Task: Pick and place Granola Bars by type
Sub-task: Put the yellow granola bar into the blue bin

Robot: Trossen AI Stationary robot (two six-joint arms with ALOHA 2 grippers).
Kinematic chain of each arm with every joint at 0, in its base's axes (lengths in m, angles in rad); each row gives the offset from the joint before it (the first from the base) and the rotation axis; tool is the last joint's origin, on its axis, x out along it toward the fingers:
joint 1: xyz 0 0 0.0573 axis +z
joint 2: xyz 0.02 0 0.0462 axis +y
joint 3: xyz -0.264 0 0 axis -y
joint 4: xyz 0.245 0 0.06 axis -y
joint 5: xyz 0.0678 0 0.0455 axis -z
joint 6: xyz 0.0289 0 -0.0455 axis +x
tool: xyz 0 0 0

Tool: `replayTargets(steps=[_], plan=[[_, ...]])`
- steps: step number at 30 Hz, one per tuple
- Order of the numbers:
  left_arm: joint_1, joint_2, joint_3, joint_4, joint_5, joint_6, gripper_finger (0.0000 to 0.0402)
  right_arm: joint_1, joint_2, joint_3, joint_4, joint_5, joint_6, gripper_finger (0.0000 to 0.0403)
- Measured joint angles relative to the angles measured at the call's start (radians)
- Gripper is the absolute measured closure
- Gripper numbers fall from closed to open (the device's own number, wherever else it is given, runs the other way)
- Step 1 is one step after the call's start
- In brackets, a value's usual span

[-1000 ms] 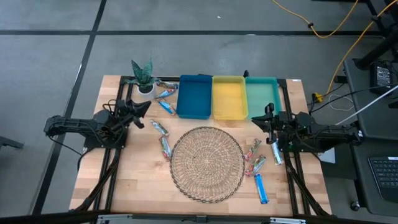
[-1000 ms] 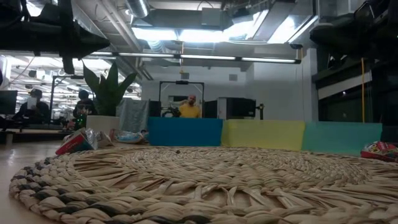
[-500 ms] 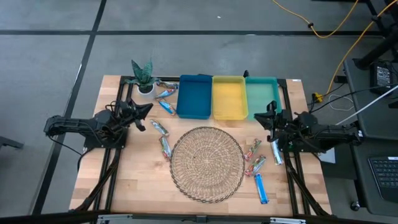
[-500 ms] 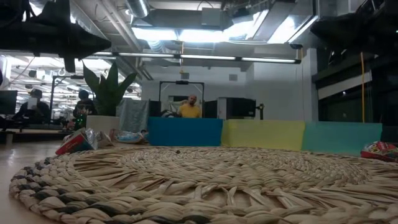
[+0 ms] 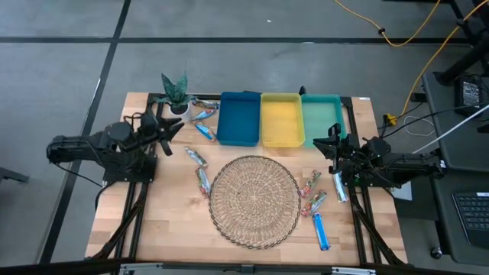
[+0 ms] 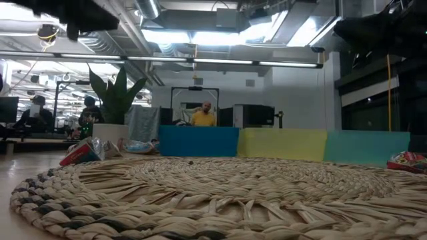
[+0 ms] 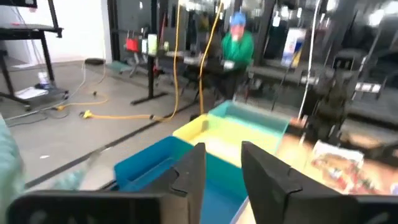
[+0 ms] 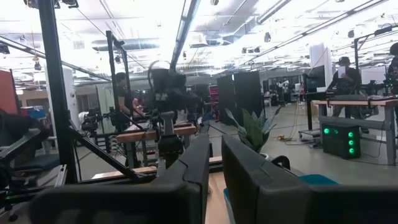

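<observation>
Table: wooden top, carrying everything below.
Wicker mat: lying round and flat at the table's middle, filling the near part of the low view.
Trays: blue tray, yellow tray and teal tray sitting side by side along the far edge, touching.
Left gripper: hovering at the table's left, near the plant; fingers standing slightly apart, pinching nothing.
Right gripper: hovering at the right, just near of the teal tray; fingers showing a narrow gap, holding nothing.
Plant: sitting in a white pot at the far left corner.
Granola Bars: one group lying far left between plant and blue tray; two lying left of the mat; the rest lying right of the mat, a blue one nearest.
</observation>
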Motion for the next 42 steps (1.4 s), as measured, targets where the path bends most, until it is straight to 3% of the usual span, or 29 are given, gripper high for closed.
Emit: replayTargets(steps=[8,18,25,31,42], plan=[[0.000,0.241,0.356,-0.346,0.001,0.037,0.0241,0.000,0.000,0.000,-0.002,0.000,-0.002,0.0354],[0.000,0.476,0.619,-0.672,0.005,0.037,0.0197,0.000,0.000,0.000,-0.004,0.001,-0.003,0.0354],[0.000,0.613,0.684,-0.865,0.095,0.036,0.0193,0.000,0.000,0.000,-0.008,0.001,-0.001,0.0354],[0.001,0.689,0.690,-0.932,0.241,0.053,0.0193,0.000,0.000,0.000,-0.009,0.001,0.000,0.0354],[0.059,0.827,0.690,-1.072,0.403,0.124,0.0193,0.000,0.000,0.000,-0.011,-0.006,0.000,0.0354]])
